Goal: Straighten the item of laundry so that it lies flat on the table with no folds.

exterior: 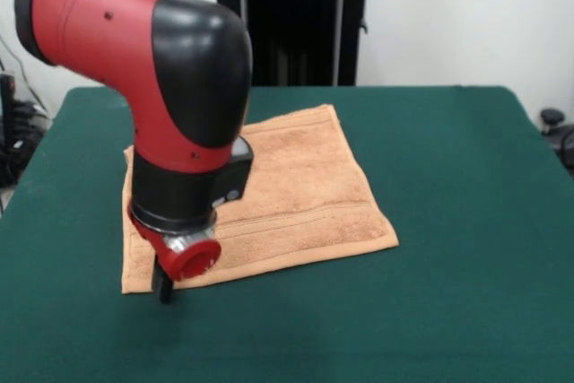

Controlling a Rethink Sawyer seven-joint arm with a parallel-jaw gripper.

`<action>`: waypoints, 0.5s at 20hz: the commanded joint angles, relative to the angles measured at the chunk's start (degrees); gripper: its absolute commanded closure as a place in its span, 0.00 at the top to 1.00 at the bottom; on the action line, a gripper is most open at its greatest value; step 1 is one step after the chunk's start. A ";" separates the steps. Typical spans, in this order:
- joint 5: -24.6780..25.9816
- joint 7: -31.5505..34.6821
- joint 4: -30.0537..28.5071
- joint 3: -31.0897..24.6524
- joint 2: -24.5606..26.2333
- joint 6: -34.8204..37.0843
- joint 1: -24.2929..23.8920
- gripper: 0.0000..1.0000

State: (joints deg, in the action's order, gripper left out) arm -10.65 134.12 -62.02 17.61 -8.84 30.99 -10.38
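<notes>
towel flat, arm at its corner

tan towel [296,190] spread on green surface [466,221], band stripe near the hem facing the camera. red and black arm [170,87] over its left part. dark end effector [162,284] touching down at the near-left corner; fingers unclear.

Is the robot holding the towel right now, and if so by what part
It cannot be told. The pincer is down at the towel's near left corner, but the arm hides whether it grips the cloth.
</notes>
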 commanded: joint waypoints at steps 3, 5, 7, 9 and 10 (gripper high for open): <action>3.60 -7.50 -11.68 -7.09 -11.80 6.81 -3.73 0.00; 4.94 -9.12 -13.13 -7.19 -14.01 6.66 -4.64 0.00; 5.59 -10.29 -14.17 -7.90 -15.75 7.27 -5.36 0.00; 6.40 -10.56 -14.79 -8.56 -17.09 7.89 -5.89 0.00; 6.91 -10.71 -14.96 -8.69 -17.70 8.25 -6.09 0.00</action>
State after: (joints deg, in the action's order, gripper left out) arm -7.22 134.12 -67.66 16.94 -20.51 32.42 -16.00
